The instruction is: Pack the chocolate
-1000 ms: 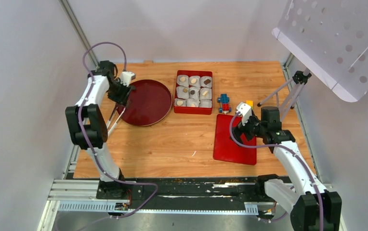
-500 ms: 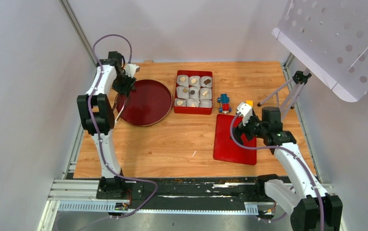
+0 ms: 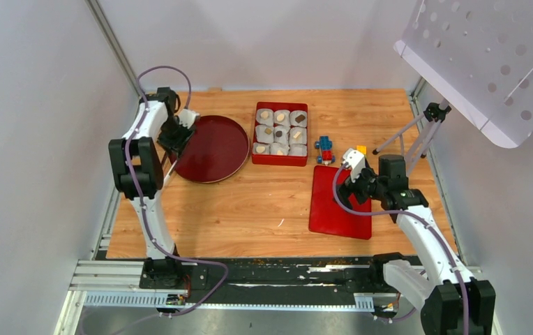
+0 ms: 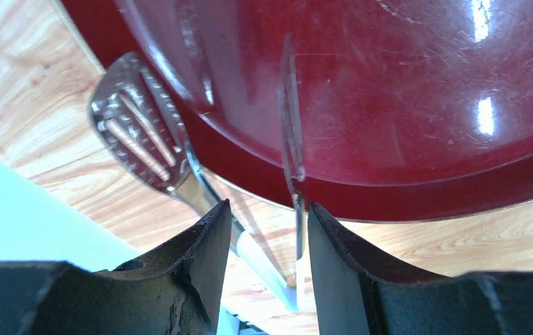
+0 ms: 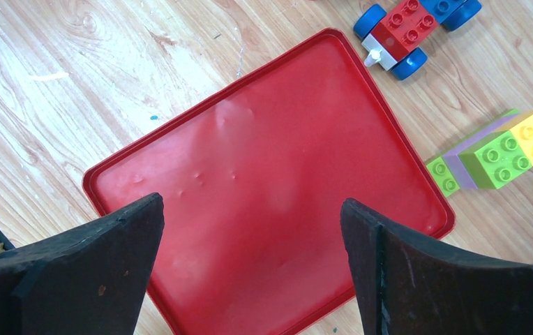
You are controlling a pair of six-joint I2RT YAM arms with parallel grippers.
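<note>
Since a second ago my left arm has dipped slightly; the left gripper pinches metal tongs at 9 o'clock on the plate. At 3 o'clock of it, the chocolate sits in the red box; my right gripper hangs wide over the red tray.

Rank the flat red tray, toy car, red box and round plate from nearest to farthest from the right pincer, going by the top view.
1. flat red tray, directly under the right pincer
2. toy car, just beyond it
3. red box, back centre
4. round plate, far left
</note>
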